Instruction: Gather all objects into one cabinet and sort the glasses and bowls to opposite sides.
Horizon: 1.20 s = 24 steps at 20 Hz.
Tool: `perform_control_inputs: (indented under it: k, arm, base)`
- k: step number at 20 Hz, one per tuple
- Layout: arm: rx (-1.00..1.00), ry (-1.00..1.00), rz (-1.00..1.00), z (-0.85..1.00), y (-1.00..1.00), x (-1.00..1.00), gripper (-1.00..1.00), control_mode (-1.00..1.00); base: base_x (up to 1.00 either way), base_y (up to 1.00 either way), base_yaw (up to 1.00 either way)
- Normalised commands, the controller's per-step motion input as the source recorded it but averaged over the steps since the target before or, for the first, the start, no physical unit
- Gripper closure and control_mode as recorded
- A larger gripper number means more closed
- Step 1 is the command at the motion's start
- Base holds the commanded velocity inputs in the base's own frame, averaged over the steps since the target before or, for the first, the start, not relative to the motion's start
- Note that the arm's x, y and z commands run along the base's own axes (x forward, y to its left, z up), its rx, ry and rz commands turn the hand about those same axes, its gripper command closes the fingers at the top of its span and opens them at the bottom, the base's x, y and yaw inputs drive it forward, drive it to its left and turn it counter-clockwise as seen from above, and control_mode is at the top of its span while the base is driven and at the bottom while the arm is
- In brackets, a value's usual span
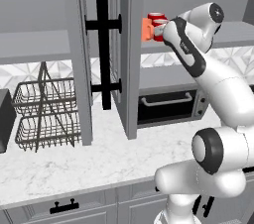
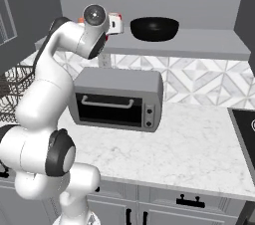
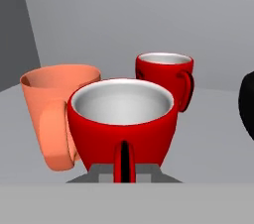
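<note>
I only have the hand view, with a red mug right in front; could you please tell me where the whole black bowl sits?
Observer: The black bowl stands on the cabinet shelf, well to the right of the red mugs and apart from them.
Operator: Thank you. What is under that shelf?
Observer: A grey toaster oven stands on the marble counter, directly below.
Operator: Is a cabinet door open?
Observer: Yes, a tall grey door stands open just left of the orange cup.
</note>
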Motion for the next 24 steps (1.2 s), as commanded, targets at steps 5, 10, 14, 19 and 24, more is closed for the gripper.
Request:
perform_control_inputs:
  k: [5, 10, 14, 19, 24]
  arm:
    - [0.0, 0.0, 0.03, -0.16, 0.0, 0.0, -1.0, -1.0]
    - [0.0, 0.0, 0.01, -0.03, 0.0, -0.01, -1.0, -1.0]
    - [0.02, 0.0, 0.0, 0.15, -0.11, -0.03, -1.0, -1.0]
    - [0.05, 0.0, 0.01, 0.29, -0.22, -0.39, -1.0, -1.0]
    - [0.01, 0.0, 0.06, 0.02, -0.04, -0.89, -1.0, -1.0]
  base:
    - [0.0, 0.0, 0.0]
    - [0.0, 0.0, 0.0]
    - [0.0, 0.0, 0.0]
    - [0.0, 0.0, 0.0]
    - [0.0, 0.0, 0.0]
